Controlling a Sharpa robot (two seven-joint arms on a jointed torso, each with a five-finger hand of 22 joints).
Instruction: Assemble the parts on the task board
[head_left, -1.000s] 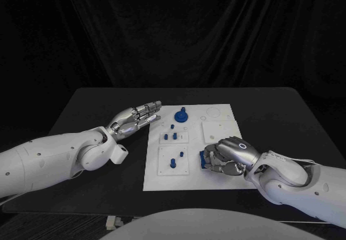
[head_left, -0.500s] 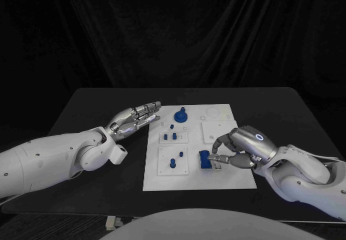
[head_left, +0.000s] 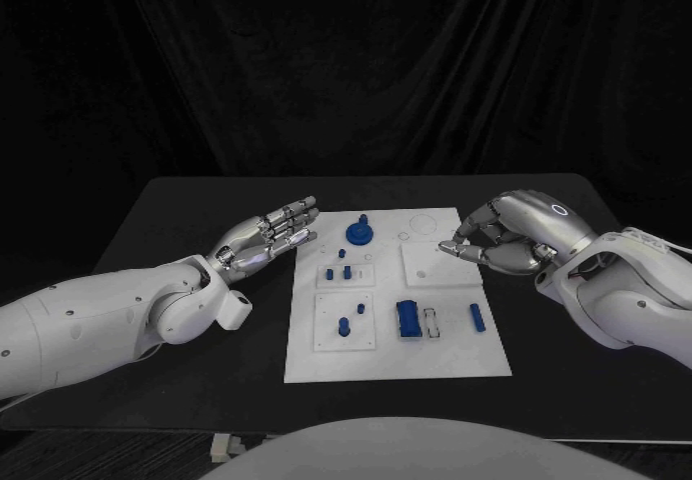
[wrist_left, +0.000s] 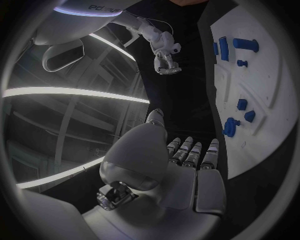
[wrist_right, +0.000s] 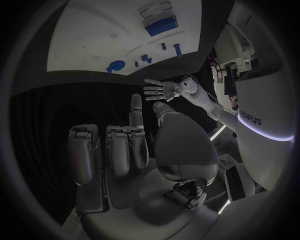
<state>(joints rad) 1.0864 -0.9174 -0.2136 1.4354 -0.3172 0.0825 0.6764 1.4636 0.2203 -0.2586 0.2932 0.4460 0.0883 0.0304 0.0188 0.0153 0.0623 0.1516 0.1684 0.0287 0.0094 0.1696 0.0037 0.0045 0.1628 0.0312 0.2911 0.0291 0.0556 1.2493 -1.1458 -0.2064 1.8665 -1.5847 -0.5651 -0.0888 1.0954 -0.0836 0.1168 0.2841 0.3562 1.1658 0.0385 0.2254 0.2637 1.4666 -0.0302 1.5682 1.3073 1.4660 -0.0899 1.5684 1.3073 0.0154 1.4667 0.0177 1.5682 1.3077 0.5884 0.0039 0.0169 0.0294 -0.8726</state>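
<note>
white task board (head_left: 447, 355) lies flat in the middle of the black surface (head_left: 188, 215), long side running away from the robot. blue parts sit on it in several places. a round blue part with a knob (head_left: 361, 233) stands near the far edge of the board. two small blue pegs (head_left: 339, 272) stand close together in the left column, with a smaller blue peg (head_left: 342, 254) just beyond them. a blue peg (head_left: 345, 324) stands in the near-left raised panel. a larger blue block (head_left: 408, 319) lies on the near half of the board, with a pale grey piece (head_left: 433, 321) just beside it on its right. a slim blue bar (head_left: 477, 318) lies further right, apart from the block and near the board's right edge.

left robot hand (head_left: 264, 238) hangs beside the left edge of the board, turned on its side, fingers extended, holding nothing; it touches no part. the left wrist view shows the same extended fingers (wrist_left: 190, 152) with nothing between them.

right robot hand (head_left: 505, 237) hangs at the far-right edge of the board, fingers curled inward. no part is seen in it; the right wrist view shows its fingers (wrist_right: 119, 147) folded toward the palm with nothing between them. it is well apart from the blue block and the slim blue bar.
</note>
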